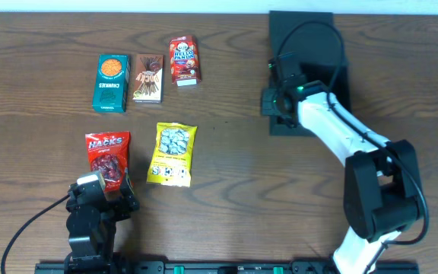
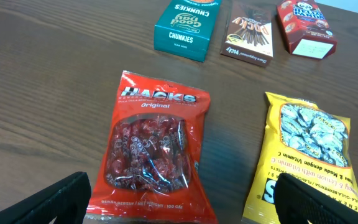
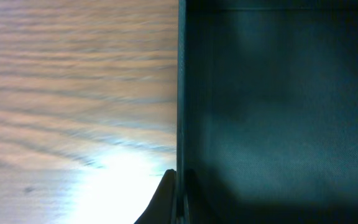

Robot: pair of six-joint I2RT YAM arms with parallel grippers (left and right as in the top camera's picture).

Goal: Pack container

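The container (image 1: 310, 34) is a dark square box lying at the table's far right. My right gripper (image 1: 274, 103) is at its left side, shut on the thin left wall (image 3: 180, 93), one finger outside and one inside. In the right wrist view the right gripper (image 3: 180, 186) pinches that wall, and the dark teal inside (image 3: 278, 124) fills the right half. My left gripper (image 1: 105, 199) stands open near the front left edge, its fingers either side of the lower end of a red Hacks candy bag (image 2: 151, 155); the left gripper (image 2: 182, 199) holds nothing.
A yellow candy bag (image 1: 172, 154) lies right of the red bag (image 1: 109, 156). Behind them stand a teal Chunkies carton (image 1: 110, 82), a brown Pocky box (image 1: 148, 78) and a red carton (image 1: 184, 60). Bare wood lies between the snacks and the box.
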